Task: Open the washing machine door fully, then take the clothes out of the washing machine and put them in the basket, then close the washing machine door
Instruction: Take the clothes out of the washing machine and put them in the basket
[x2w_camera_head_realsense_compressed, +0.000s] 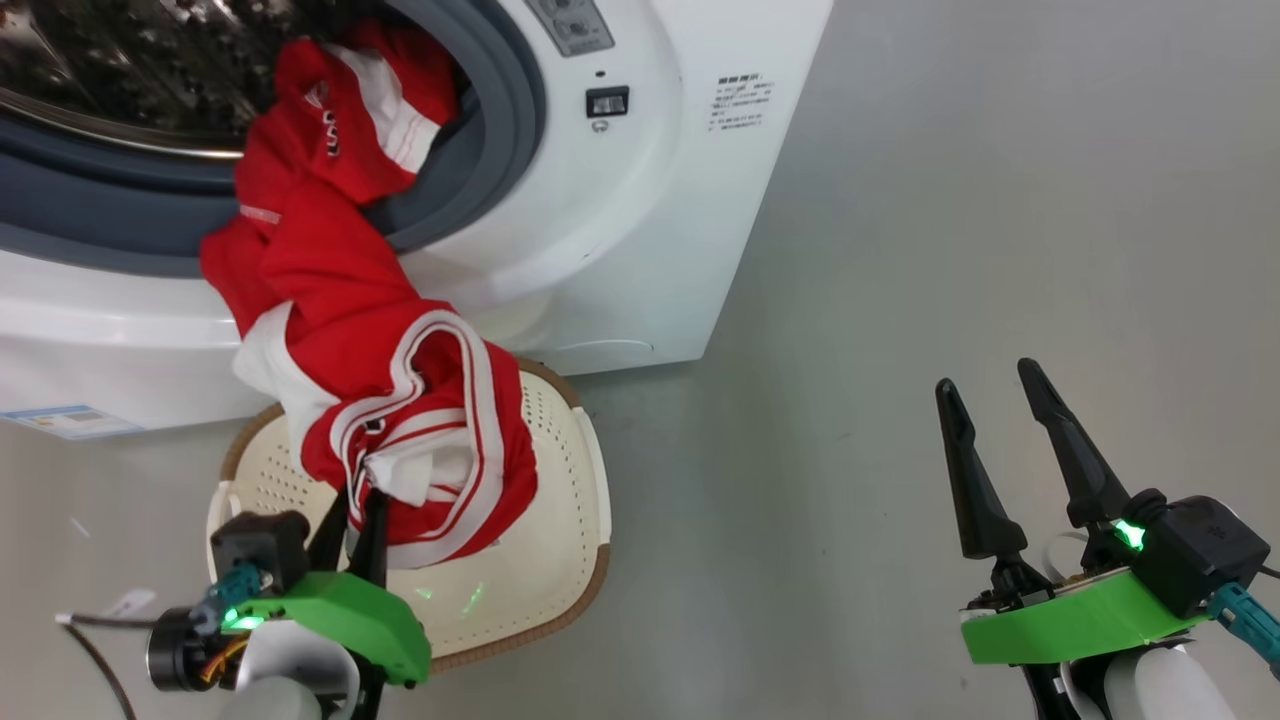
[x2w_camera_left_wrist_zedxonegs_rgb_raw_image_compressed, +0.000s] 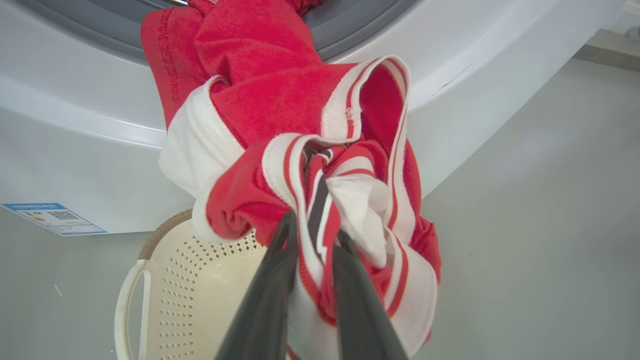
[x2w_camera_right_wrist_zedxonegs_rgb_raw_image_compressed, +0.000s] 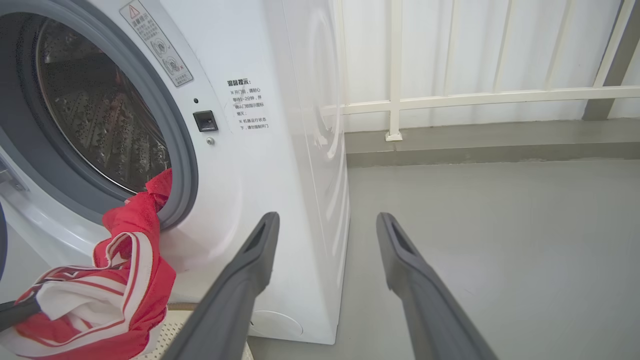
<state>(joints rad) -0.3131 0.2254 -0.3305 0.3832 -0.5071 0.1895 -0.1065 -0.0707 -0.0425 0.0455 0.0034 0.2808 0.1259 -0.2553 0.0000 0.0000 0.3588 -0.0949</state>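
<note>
Red clothes (x2w_camera_head_realsense_compressed: 330, 330) with white stripes trail from the steel drum (x2w_camera_head_realsense_compressed: 100, 60) of the white washing machine (x2w_camera_head_realsense_compressed: 620, 250), over its grey rubber ring (x2w_camera_head_realsense_compressed: 480, 170), down to the cream basket (x2w_camera_head_realsense_compressed: 540, 560) on the floor in front. My left gripper (x2w_camera_head_realsense_compressed: 358, 500) is shut on the lower bunch of fabric above the basket; in the left wrist view the clothes (x2w_camera_left_wrist_zedxonegs_rgb_raw_image_compressed: 260, 90) are pinched between the fingertips of that gripper (x2w_camera_left_wrist_zedxonegs_rgb_raw_image_compressed: 315, 225). My right gripper (x2w_camera_head_realsense_compressed: 988, 376) hangs open over bare floor to the right, holding nothing. The washing machine door is out of view.
A blue label (x2w_camera_head_realsense_compressed: 70, 420) is stuck low on the machine's front. Grey floor (x2w_camera_head_realsense_compressed: 900, 250) stretches to the right of the machine. Behind it, a white railing (x2w_camera_right_wrist_zedxonegs_rgb_raw_image_compressed: 395, 100) stands on a raised kerb (x2w_camera_right_wrist_zedxonegs_rgb_raw_image_compressed: 475, 145). A loose cable (x2w_camera_head_realsense_compressed: 90, 640) lies beside my left wrist.
</note>
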